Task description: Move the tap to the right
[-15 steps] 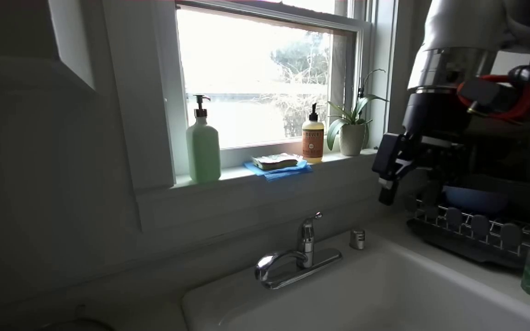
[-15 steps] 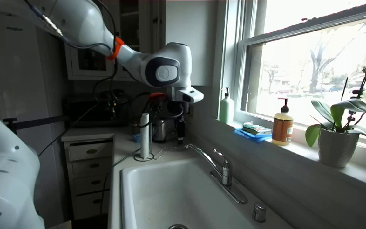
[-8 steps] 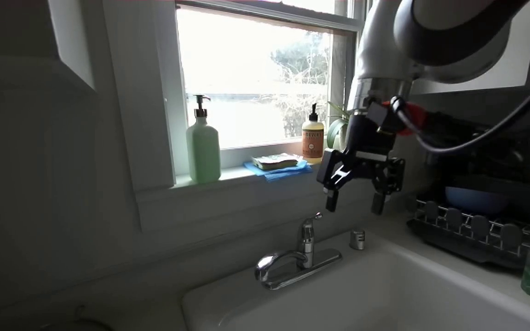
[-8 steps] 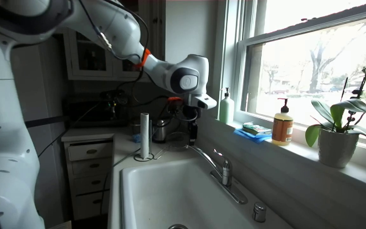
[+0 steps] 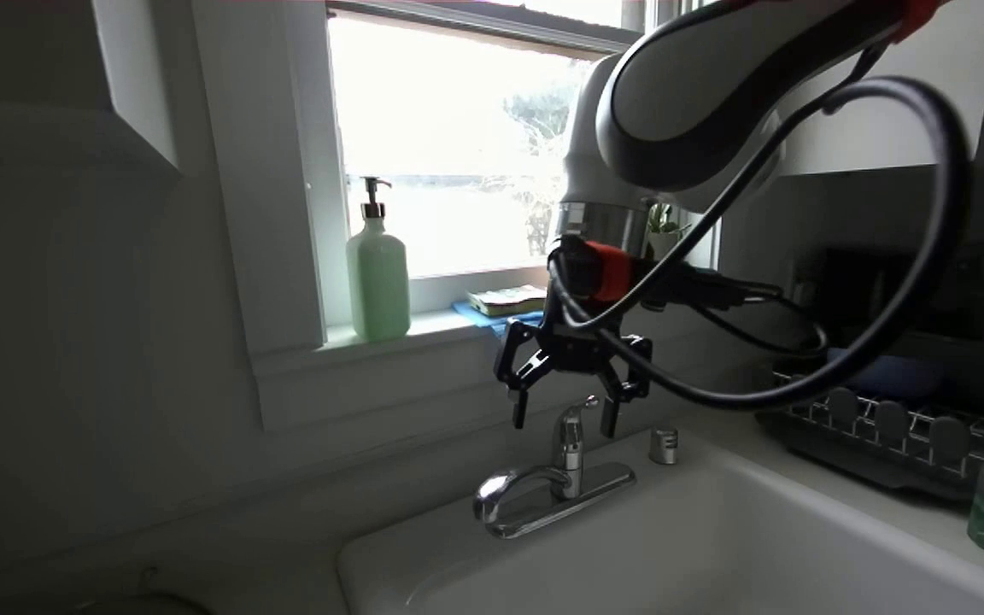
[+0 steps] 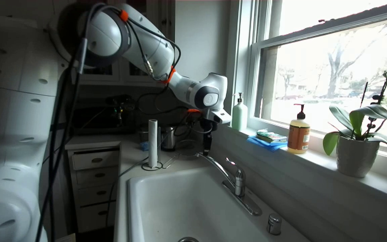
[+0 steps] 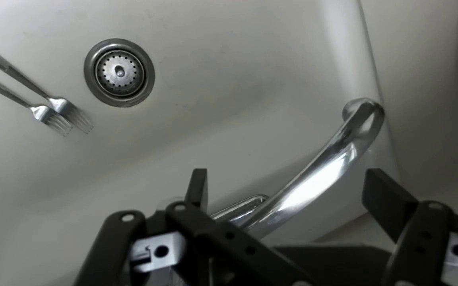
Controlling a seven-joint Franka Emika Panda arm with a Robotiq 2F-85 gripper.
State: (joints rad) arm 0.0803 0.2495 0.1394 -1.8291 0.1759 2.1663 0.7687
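Gaping wide and empty, the claw [image 5: 564, 430] hangs above the tap [image 5: 571, 478], spout [image 7: 316, 180] showing between its fingers [image 7: 386, 198].

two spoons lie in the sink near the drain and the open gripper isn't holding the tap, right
Not spoons: the wrist view shows two forks. They do lie in the sink near the drain, and the open gripper isn't holding the tap.

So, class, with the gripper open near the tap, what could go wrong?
The gripper might slip off the shiny chrome spout. It could also bump the nearby lever handle. A misdirected push might swing the spout over the counter: in the wrist view its tip overlaps the sink rim.
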